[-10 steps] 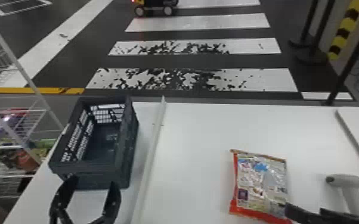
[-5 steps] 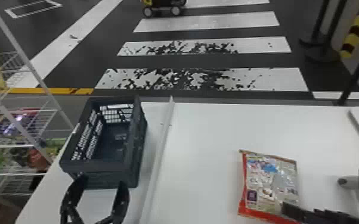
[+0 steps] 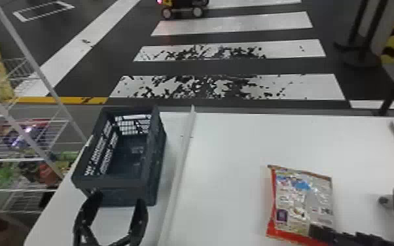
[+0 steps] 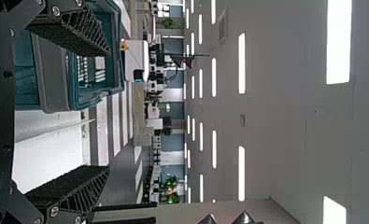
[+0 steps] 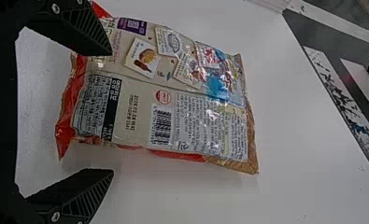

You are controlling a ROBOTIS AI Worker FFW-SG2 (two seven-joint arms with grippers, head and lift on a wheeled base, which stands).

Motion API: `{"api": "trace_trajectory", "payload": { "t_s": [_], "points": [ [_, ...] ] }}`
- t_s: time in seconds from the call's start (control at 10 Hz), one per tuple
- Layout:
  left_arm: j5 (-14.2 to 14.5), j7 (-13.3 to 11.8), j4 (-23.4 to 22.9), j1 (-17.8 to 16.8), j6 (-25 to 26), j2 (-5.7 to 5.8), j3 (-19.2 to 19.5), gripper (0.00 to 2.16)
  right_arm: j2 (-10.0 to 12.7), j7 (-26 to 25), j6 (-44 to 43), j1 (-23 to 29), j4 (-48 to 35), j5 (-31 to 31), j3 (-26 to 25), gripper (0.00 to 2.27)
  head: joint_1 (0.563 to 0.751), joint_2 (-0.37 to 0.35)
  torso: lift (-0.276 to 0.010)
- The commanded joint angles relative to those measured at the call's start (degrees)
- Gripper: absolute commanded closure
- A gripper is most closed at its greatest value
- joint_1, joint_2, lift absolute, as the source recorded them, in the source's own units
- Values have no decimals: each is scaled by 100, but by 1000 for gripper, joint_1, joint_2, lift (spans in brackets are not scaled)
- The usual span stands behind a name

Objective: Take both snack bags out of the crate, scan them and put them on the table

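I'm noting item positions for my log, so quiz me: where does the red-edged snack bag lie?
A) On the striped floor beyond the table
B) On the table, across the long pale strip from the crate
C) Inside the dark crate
B: the snack bag lies on the white table, with the pale strip running between it and the crate.

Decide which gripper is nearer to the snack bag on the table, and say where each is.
Right. The right gripper is at the near edge of the snack bag; the left gripper is farther left, by the crate.
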Motion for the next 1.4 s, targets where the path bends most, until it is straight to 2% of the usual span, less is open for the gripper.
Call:
{"api": "trace_trajectory", "payload": {
  "t_s": [0.0,0.1,0.2,0.3,0.4,0.8,1.3],
  "points": [
    [13,0,9,2,-18,6,6,140,0,8,-15,-80,143,22,44,100,695,204,-94],
    [4,0,9,2,-18,6,6,140,0,17,-50,-124,240,75,62,188,695,207,-94],
    [13,0,17,2,-18,6,6,140,-9,78,-50,-150,301,136,53,458,695,209,-94],
    [22,0,26,2,-18,15,6,140,-9,148,-15,-168,319,268,62,1241,695,209,-94],
    [13,0,26,2,-35,15,6,140,-9,113,55,-168,319,365,79,2246,695,208,-94],
    [22,0,35,-7,-35,6,6,140,-26,148,73,-124,257,347,35,2260,695,197,-94],
    [13,0,17,2,-35,6,6,140,-9,-80,372,-71,-604,-417,-809,2260,695,163,-94]
  ]
}}
